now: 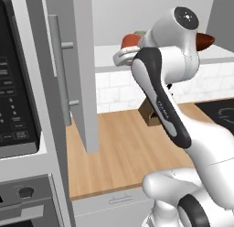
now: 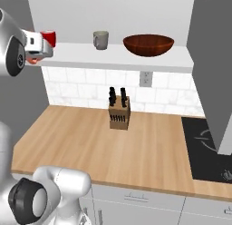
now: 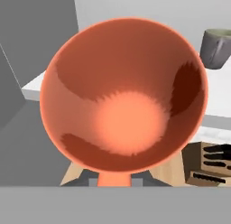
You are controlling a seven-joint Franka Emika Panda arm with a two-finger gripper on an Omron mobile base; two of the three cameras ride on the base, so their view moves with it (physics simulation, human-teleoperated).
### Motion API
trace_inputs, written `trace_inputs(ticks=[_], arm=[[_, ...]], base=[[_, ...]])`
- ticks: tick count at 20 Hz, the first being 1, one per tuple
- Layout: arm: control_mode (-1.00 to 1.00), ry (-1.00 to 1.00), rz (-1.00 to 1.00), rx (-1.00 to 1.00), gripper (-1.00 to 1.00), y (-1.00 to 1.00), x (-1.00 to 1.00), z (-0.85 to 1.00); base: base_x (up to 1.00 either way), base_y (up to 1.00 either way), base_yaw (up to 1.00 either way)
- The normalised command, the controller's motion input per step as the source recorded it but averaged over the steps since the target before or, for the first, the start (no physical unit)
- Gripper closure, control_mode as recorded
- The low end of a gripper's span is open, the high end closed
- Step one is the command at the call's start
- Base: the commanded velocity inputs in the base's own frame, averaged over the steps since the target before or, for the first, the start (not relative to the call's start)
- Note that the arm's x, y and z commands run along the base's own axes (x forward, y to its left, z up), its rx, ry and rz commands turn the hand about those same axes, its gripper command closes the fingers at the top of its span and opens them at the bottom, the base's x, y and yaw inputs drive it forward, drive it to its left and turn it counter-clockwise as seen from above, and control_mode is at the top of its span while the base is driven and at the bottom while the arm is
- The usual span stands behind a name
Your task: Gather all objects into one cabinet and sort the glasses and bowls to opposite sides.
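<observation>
While the arm reaches up at the shelf's left end, the scene reads as follows.

Orange-red cup (image 3: 122,99): close under the hand camera, mouth toward the lens, at the left end of the white shelf (image 2: 136,60); from the left base view it shows as an orange-red shape (image 1: 131,40) behind the arm.
Gripper (image 2: 41,49): jaws drawn nearly together, apparently pinching the orange-red cup's handle, though the contact itself is hidden.
Red cup (image 2: 49,38): on the shelf, just behind the gripper.
Grey cup (image 2: 100,40): upright on the shelf, right of the red cup, apart from it.
Bowl (image 2: 148,45): dark reddish-brown, on the shelf right of the grey cup.
Cabinet door (image 1: 80,70): swung open at the shelf's left end, bar handle (image 1: 60,68) vertical.
Knife block (image 2: 119,111): on the wooden counter (image 2: 90,142), below the shelf.
Microwave (image 1: 16,93): left of the door.
</observation>
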Motion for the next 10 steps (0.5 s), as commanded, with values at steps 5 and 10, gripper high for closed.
trace_inputs(ticks=[5,10], arm=[[-1.00,-0.01,0.00,-0.08,1.00,0.00,0.53,-0.21],[-1.00,-0.07,0.00,-0.02,1.00,0.00,0.46,-0.06]], base=[[0.00,0.00,0.00],[0.00,0.00,0.00]])
